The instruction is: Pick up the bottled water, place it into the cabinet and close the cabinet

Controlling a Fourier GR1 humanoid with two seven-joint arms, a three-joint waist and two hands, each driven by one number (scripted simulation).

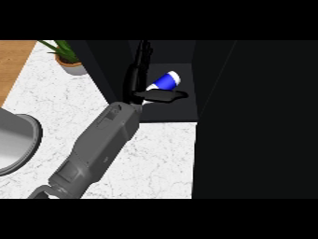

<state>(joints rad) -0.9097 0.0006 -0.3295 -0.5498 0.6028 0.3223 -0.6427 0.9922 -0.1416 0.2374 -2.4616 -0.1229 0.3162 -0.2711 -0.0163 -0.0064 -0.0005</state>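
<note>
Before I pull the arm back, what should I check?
1. Bottle inside cabinet: ok. It lies tilted on the cabinet floor.
2. Left hand open: ok. The fingers are straight and the thumb sticks out below the bottle.
3. Hand apart from bottle: cannot tell. The thumb and bottle overlap in this view.
4. Hand out of cabinet: not ok. It is inside the opening.
5. Opening free for closing: not ok. The forearm leads into it.
6. Right hand ready: cannot tell. It is not in view.
</note>
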